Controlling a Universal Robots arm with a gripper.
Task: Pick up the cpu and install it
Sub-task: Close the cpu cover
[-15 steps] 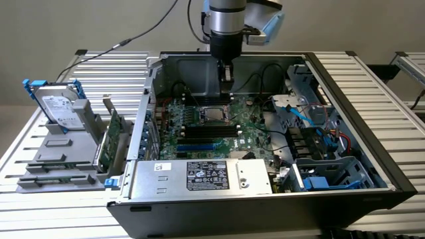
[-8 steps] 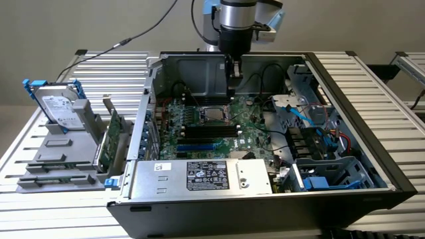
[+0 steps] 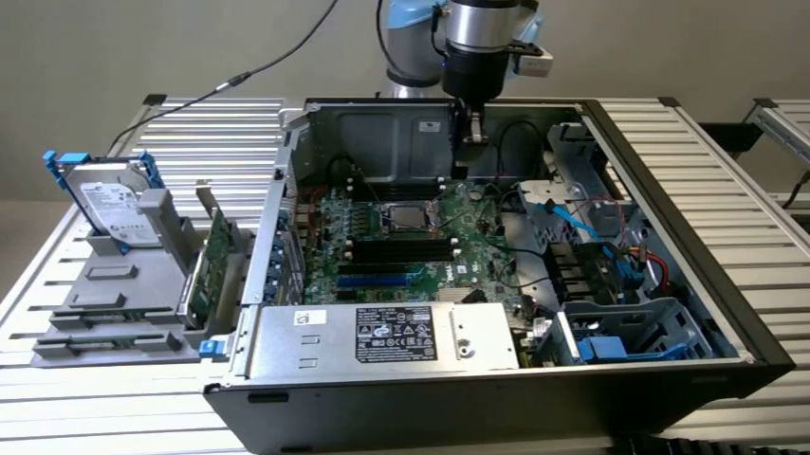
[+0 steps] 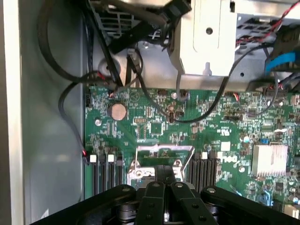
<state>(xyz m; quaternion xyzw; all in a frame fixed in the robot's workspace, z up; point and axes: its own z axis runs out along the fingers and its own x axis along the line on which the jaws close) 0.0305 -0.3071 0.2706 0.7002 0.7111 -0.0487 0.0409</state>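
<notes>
My gripper hangs from the arm inside the open computer case, above the back part of the green motherboard. Its black fingers are pressed together with nothing showing between them, so it is shut. In the wrist view they sit right over the square metal socket frame, whose silvery plate shows just past the tips. In the exterior view the socket frame lies on the board below the gripper, towards the exterior view's left. The cpu is hidden or too small to pick out; the socket's middle looks grey.
A silver hard drive with blue brackets stands on a grey rack at the exterior view's left. The power supply fills the case's front. Black cables loop near the rear wall. A blue drive cage sits at the right.
</notes>
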